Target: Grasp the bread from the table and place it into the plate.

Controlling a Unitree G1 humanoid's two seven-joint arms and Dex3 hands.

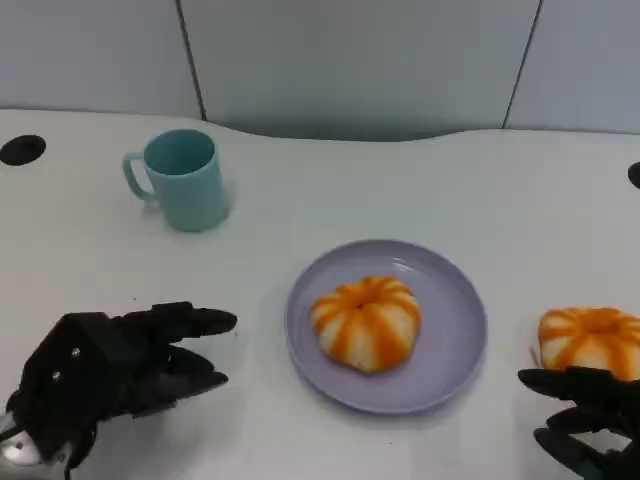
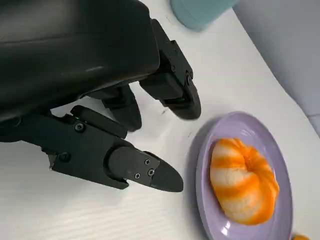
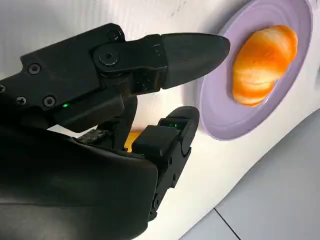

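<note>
An orange-and-white striped bread (image 1: 366, 321) lies in the lilac plate (image 1: 458, 330) at the table's middle; the left wrist view shows this bread (image 2: 243, 181) on the plate (image 2: 277, 150), and so does the right wrist view, bread (image 3: 263, 62) on plate (image 3: 220, 120). A second striped bread (image 1: 592, 340) sits on the table to the plate's right. My right hand (image 1: 585, 415) hovers just in front of it, fingers apart, holding nothing. A sliver of that bread (image 3: 131, 140) peeks between the fingers. My left hand (image 1: 110, 375) is moving left of the plate, fingers spread and empty.
A teal mug (image 1: 183, 179) stands at the back left, its base showing in the left wrist view (image 2: 200, 12). Dark round holes (image 1: 22, 149) mark the white table's far corners. A grey wall runs behind the table.
</note>
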